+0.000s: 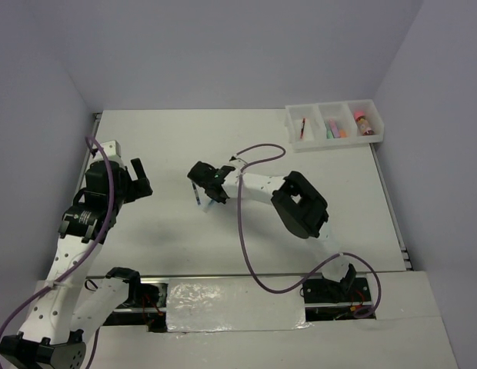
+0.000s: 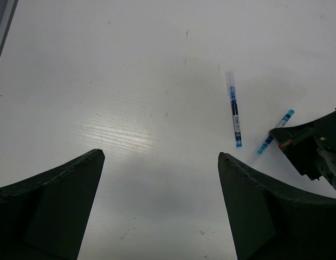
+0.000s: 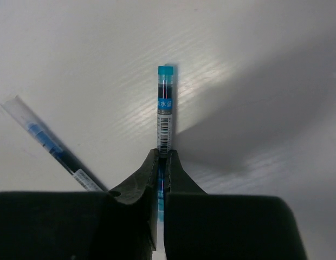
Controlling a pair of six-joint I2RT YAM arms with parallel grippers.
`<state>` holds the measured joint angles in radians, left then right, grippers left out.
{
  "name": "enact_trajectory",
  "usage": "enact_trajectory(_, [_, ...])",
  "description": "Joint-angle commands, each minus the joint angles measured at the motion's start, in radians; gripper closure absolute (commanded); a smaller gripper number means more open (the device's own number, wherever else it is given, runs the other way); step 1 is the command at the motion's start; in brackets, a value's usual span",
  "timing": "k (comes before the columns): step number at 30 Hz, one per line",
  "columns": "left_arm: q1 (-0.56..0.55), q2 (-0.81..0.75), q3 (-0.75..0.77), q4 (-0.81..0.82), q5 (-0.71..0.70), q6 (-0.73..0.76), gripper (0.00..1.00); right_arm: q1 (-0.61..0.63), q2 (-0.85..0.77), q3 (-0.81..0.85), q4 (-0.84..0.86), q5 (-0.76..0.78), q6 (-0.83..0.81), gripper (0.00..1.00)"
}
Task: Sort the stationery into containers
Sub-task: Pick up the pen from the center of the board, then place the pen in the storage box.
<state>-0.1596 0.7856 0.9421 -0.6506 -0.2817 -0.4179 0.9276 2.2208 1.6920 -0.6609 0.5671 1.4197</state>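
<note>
My right gripper [image 3: 163, 154] is shut on a thin blue pen [image 3: 165, 108] with a teal end, which sticks out ahead of the fingertips low over the table. This pen also shows in the left wrist view [image 2: 275, 131]. A second blue pen [image 3: 46, 143] with a clear cap lies flat on the table just to its left, and shows in the left wrist view too [image 2: 234, 111]. My left gripper [image 2: 160, 157] is open and empty over bare table, left of both pens. The white three-compartment tray [image 1: 335, 141] stands at the far right.
The tray holds a red pen [image 1: 302, 127] in its left compartment, highlighters [image 1: 332, 128] in the middle one and a pink-capped tube [image 1: 364, 123] in the right one. A purple cable [image 1: 258, 154] loops over the right arm. Grey walls enclose the table.
</note>
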Motion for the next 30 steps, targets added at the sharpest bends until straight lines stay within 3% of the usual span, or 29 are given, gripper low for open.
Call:
enact_trajectory(1, [-0.015,-0.014,-0.006,0.029,-0.011,0.014,0.01,-0.022,-0.142,-0.096,0.066,0.011,-0.019,1.0])
enact_trajectory(4, [-0.029,-0.016,-0.008,0.028,-0.031,0.013,0.01,-0.087,-0.304,-0.234,0.177,0.019,-0.181,1.0])
enact_trajectory(5, [-0.031,-0.01,-0.008,0.028,-0.03,0.013,0.01,-0.158,-0.388,-0.32,0.296,-0.002,-0.372,1.0])
enact_trajectory(7, [-0.031,0.0,-0.006,0.029,-0.019,0.016,0.01,-0.248,-0.446,-0.356,0.351,-0.105,-0.519,1.0])
enact_trajectory(11, [-0.031,0.036,0.007,0.028,0.006,0.005,0.01,-0.455,-0.463,-0.266,0.333,-0.194,-0.943,1.0])
enact_trajectory(14, [-0.031,0.085,0.033,0.04,0.087,-0.059,0.01,-0.608,-0.386,-0.122,0.284,-0.268,-1.083,1.0])
enact_trajectory(17, [-0.056,0.174,0.057,0.072,0.133,-0.175,0.01,-0.746,-0.235,0.079,0.19,-0.347,-1.137,1.0])
enact_trajectory(19, [-0.09,0.261,0.081,0.091,0.052,-0.197,0.01,-0.78,-0.155,0.284,0.129,-0.358,-1.172,1.0])
enact_trajectory(22, [-0.077,0.378,0.104,0.137,0.111,-0.228,0.01,-0.829,-0.006,0.527,0.028,-0.387,-1.202,1.0])
enact_trajectory(25, [-0.077,0.478,0.107,0.216,0.121,-0.263,0.01,-0.872,0.086,0.644,0.009,-0.441,-1.206,0.97])
enact_trajectory(30, [-0.09,0.668,0.156,0.293,0.122,-0.272,0.01,-0.906,0.132,0.634,0.082,-0.518,-1.216,0.91])
